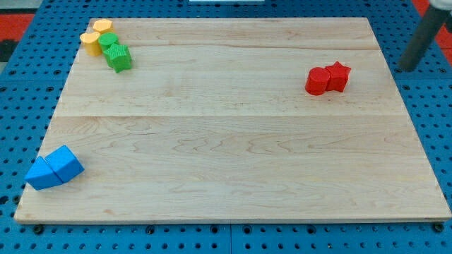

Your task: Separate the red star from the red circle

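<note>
The red star [339,75] and the red circle [318,81] sit touching each other on the wooden board [233,141], at the view's right and toward the top. The circle is on the star's left. My tip [405,68] is the lower end of the dark rod that comes in from the view's top right corner. It stands just off the board's right edge, over the blue pegboard, well to the right of the red star and apart from it.
Two yellow blocks [96,35] and two green blocks [115,52] cluster at the board's top left corner. Two blue blocks [54,169] sit together at the bottom left edge. Blue pegboard [21,106] surrounds the board.
</note>
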Robot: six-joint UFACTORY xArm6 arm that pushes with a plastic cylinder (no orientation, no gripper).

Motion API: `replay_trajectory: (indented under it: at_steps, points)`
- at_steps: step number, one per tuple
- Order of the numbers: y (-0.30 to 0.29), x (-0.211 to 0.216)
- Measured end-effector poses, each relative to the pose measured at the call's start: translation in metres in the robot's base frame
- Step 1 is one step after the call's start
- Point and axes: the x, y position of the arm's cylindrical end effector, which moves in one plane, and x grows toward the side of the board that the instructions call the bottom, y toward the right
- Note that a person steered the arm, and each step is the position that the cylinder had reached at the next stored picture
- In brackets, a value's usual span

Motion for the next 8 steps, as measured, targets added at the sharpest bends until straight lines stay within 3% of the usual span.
replay_trajectory:
  at_steps: [1,2,3,4,5,6,7,8]
  points:
    - [-0.093,0.015]
    - [-0.145,0.016]
    - [-0.11,0.001]
    - [-0.133,-0.009]
    - [-0.22,0.024]
    - [-0.292,0.091]
    - [-0.26,0.107]
    - [-0.19,0.107]
